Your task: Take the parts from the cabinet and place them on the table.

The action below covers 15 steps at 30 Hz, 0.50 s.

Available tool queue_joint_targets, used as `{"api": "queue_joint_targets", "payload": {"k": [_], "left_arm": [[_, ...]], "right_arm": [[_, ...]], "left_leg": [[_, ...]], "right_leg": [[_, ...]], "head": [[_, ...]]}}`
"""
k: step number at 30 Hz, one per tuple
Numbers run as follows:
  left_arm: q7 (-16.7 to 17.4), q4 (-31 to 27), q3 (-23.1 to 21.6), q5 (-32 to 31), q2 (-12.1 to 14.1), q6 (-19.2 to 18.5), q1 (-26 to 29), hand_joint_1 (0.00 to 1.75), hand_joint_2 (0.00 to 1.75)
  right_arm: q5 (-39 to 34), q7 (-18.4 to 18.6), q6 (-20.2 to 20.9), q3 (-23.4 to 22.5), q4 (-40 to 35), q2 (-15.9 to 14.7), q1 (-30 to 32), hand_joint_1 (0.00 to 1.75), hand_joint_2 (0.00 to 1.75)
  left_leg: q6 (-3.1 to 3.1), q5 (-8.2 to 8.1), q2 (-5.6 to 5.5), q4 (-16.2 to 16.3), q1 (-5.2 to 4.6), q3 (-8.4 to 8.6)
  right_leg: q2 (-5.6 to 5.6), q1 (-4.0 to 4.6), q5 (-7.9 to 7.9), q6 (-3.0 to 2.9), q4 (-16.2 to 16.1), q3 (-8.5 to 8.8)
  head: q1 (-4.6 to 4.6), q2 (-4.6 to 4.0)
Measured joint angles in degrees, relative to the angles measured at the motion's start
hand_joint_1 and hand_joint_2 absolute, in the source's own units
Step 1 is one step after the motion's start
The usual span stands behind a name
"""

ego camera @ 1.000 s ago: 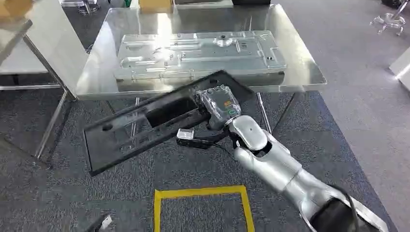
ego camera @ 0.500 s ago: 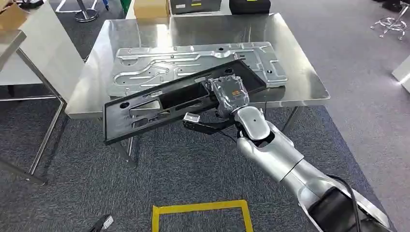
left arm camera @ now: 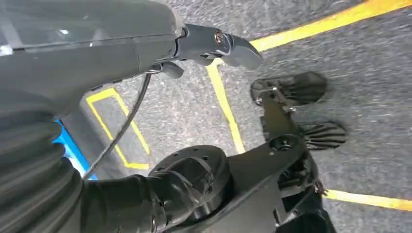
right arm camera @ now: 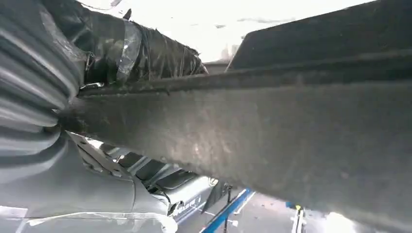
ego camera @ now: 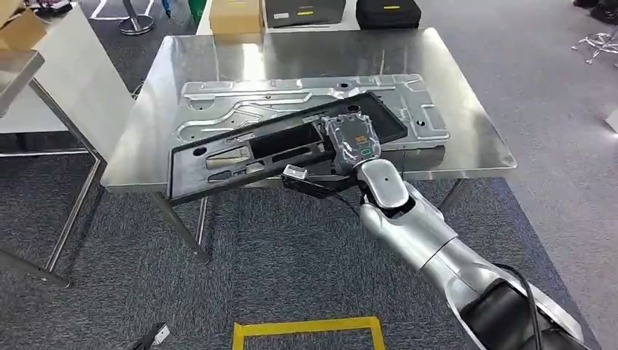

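Observation:
My right hand (ego camera: pixel 351 142), wrapped in clear film, grips a long black plastic panel (ego camera: pixel 240 157) near its right end. The panel hangs tilted over the front edge of the steel table (ego camera: pixel 466 124), its right half above a silver stamped metal plate (ego camera: pixel 291 98) that lies flat on the table. In the right wrist view the panel's dark edge (right arm camera: pixel 291 131) runs across the picture, with the hand's fingers (right arm camera: pixel 145 48) clamped over it. My left hand (left arm camera: pixel 214 43) hangs beside my body over the carpet and holds nothing.
A white table (ego camera: pixel 65 65) stands at the left. A cardboard box (ego camera: pixel 235 14) and black cases (ego camera: pixel 390 11) sit behind the steel table. Yellow tape (ego camera: pixel 306 324) marks the carpet near my feet. A chair base (ego camera: pixel 597 40) is at the far right.
The view has shifted closer to the table. My right arm has lifted the black panel up and forward, from below the table's edge to over its front and the silver plate.

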Motion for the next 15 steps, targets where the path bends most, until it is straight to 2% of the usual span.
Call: {"api": "queue_joint_targets", "payload": {"k": [1,2,3,4,5,7,8,9,10,11,12,13,14,15], "left_arm": [[0.00,0.00,0.00,-0.02,0.00,0.00,-0.04,0.00,1.75],[0.00,0.00,0.00,-0.02,0.00,0.00,0.04,0.00,1.75],[0.00,0.02,0.00,-0.02,0.00,0.00,0.07,0.00,1.75],[-0.02,0.02,0.00,-0.04,0.00,0.00,0.07,0.00,1.75],[-0.04,0.00,0.00,-0.02,0.00,-0.02,0.03,0.00,1.75],[-0.04,0.00,0.00,-0.04,0.00,-0.02,-0.10,0.00,1.75],[-0.04,0.00,0.00,-0.04,0.00,-0.04,-0.03,0.00,1.75],[-0.04,0.00,0.00,-0.04,0.00,-0.02,0.07,0.00,1.75],[-0.04,0.02,0.00,-0.04,0.00,-0.02,0.14,0.00,1.75],[-0.04,0.02,0.00,-0.04,0.00,-0.04,0.21,0.00,1.75],[-0.04,0.02,0.00,-0.04,0.00,-0.04,0.23,0.00,1.75],[-0.04,0.02,0.00,-0.04,0.02,-0.04,0.28,0.00,1.75],[-0.04,0.02,0.00,-0.02,0.15,-0.09,0.41,0.00,1.75],[-0.04,0.09,0.00,0.00,0.37,-0.13,0.47,0.00,1.75]], "right_arm": [[0.00,0.02,-0.07,-0.06,0.02,0.20,-0.07,1.75,1.75],[0.00,0.02,-0.09,-0.11,0.09,0.20,-0.06,1.75,1.75],[0.00,0.02,-0.09,-0.13,0.22,0.20,-0.05,1.75,1.75],[0.07,0.11,-0.11,-0.13,0.24,0.30,-0.05,1.75,1.75],[0.09,0.09,-0.11,-0.20,0.26,0.31,-0.23,1.75,1.75],[0.09,0.07,-0.11,-0.24,0.28,0.55,-0.43,1.75,1.75],[0.09,0.07,-0.11,-0.24,0.35,0.55,-0.28,1.75,1.75],[0.09,0.07,-0.11,-0.24,0.46,0.55,-0.09,1.75,1.75],[0.11,0.07,-0.11,-0.24,0.59,0.55,0.03,1.75,1.75],[0.15,0.07,-0.11,-0.24,0.70,0.55,0.07,1.75,1.75],[0.17,0.07,-0.11,-0.24,0.70,0.55,0.04,1.75,1.75],[0.26,0.09,-0.11,-0.26,0.70,0.63,-0.01,1.75,1.75],[0.31,0.11,-0.09,-0.28,0.79,0.70,0.00,1.75,1.75],[0.31,0.13,-0.09,-0.28,0.98,0.87,0.04,1.75,1.75]], "left_leg": [[-0.45,-0.27,0.11,-0.15,0.06,-0.09],[-0.91,0.04,0.10,0.81,0.07,0.08],[-1.05,-0.03,0.12,0.64,0.13,0.24],[-1.45,-0.74,0.21,1.43,0.45,-0.17],[-1.57,-1.02,0.25,3.95,0.47,-1.19],[-1.74,-3.13,0.28,12.60,0.52,-6.58],[-1.76,-5.22,0.28,16.77,0.44,-9.55],[-1.61,-6.65,0.28,18.76,0.43,-11.48],[-1.33,-7.09,0.28,18.47,0.39,-12.34],[-0.99,-6.18,0.28,16.07,0.26,-12.14],[-0.63,-3.68,0.27,12.23,0.06,-11.21],[-0.03,0.26,0.27,7.27,-0.27,-9.68],[0.72,6.54,0.26,2.24,-0.78,-8.56],[0.86,6.40,0.06,1.53,-1.25,-8.88]], "right_leg": [[0.06,0.08,0.87,-0.40,0.06,0.31],[0.29,0.05,0.93,-0.89,-0.13,0.25],[0.28,0.16,0.82,-1.19,-0.09,0.54],[0.37,0.07,0.79,-1.78,-0.21,1.44],[0.39,0.15,0.48,-2.21,-0.23,1.83],[0.49,0.42,-0.21,-2.70,-0.22,2.44],[0.58,0.63,-0.77,-2.81,-0.22,2.96],[0.63,0.86,-1.32,-2.91,-0.21,3.59],[0.67,1.05,-1.93,-2.97,-0.21,4.36],[0.71,1.23,-2.59,-3.00,-0.21,5.22],[0.72,1.33,-3.27,-3.01,-0.22,6.15],[0.72,1.38,-4.05,-3.00,-0.24,7.16],[0.69,1.36,-4.86,-2.94,-0.44,7.12],[1.01,1.46,-5.29,-2.56,-0.16,8.20]], "head": [[-0.09,0.02],[-0.04,0.00],[-0.07,0.00],[-0.04,0.02],[-0.04,0.00],[-0.07,0.00],[-0.07,0.00],[-0.09,0.00],[-0.04,0.00],[-0.07,0.00],[-0.07,0.00],[-0.07,0.00],[-0.04,0.00],[0.00,0.00]]}}
